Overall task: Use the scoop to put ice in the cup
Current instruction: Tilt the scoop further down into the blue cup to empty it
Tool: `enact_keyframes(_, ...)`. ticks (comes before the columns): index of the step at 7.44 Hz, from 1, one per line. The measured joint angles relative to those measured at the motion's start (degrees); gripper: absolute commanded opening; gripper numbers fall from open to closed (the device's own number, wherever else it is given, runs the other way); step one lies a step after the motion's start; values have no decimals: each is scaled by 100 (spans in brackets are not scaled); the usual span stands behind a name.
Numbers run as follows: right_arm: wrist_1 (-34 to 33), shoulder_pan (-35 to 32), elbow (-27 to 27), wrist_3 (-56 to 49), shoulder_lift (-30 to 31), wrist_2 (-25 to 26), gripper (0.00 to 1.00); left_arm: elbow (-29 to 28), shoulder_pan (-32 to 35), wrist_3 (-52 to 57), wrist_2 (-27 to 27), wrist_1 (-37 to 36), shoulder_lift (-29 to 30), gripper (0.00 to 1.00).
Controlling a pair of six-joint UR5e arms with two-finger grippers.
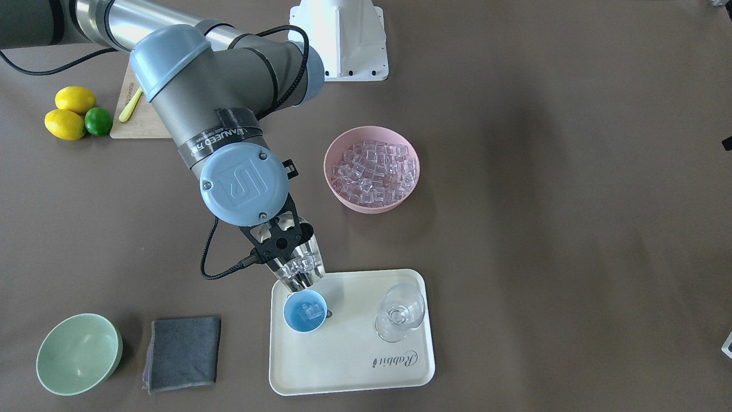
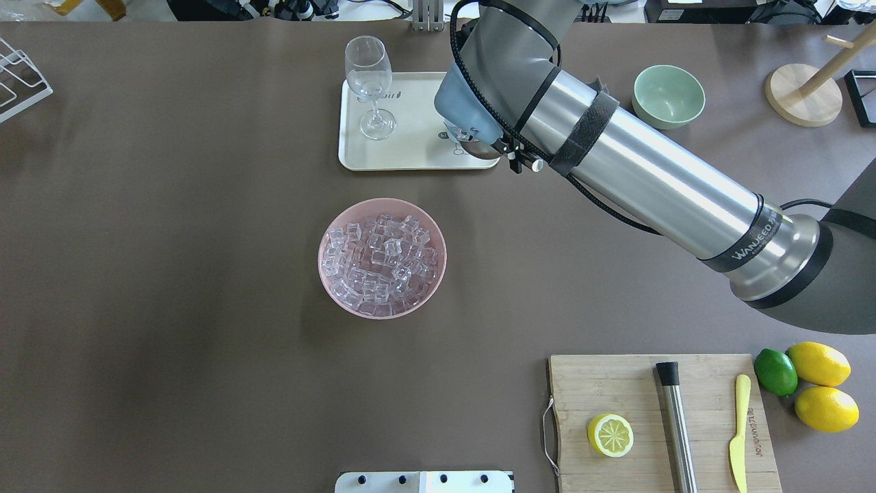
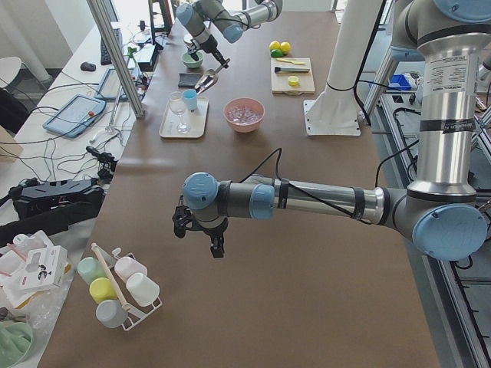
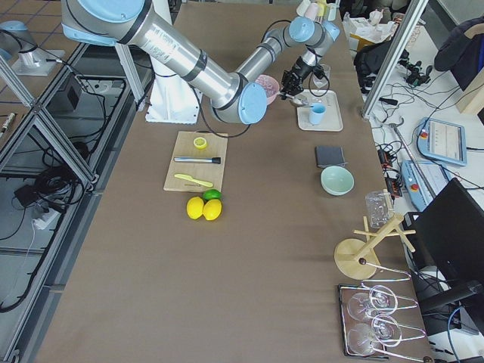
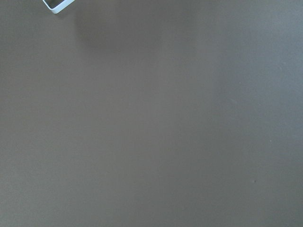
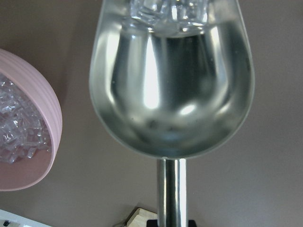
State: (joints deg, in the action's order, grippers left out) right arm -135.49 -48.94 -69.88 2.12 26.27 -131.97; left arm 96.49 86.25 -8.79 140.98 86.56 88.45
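Note:
My right gripper point(image 1: 280, 241) is shut on the thin handle of the steel scoop point(image 1: 298, 270). The scoop is tilted down, with its lip just above the light-blue cup point(image 1: 305, 311) on the cream tray point(image 1: 351, 366). Several clear ice cubes point(image 1: 303, 264) lie at the scoop's lip, and one ice cube point(image 1: 311, 311) is in the cup. In the right wrist view the scoop point(image 6: 170, 94) fills the frame, with ice point(image 6: 165, 12) at its far end. My left gripper point(image 3: 197, 228) hovers over bare table far from these things; it is open.
A pink bowl point(image 1: 372, 169) full of ice stands behind the tray. A clear stemmed glass point(image 1: 400, 312) stands on the tray beside the cup. A green bowl point(image 1: 77, 353) and a grey cloth point(image 1: 183, 352) lie nearby. A cutting board point(image 2: 616, 383), a steel rod point(image 2: 676, 424) and lemons point(image 1: 68, 111) are near the robot.

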Motion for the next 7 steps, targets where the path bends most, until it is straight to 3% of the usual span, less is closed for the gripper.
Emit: enact_keyframes(7, 74, -228, 365, -251, -172, -126, 0, 1, 6, 0, 0, -67, 28, 98)
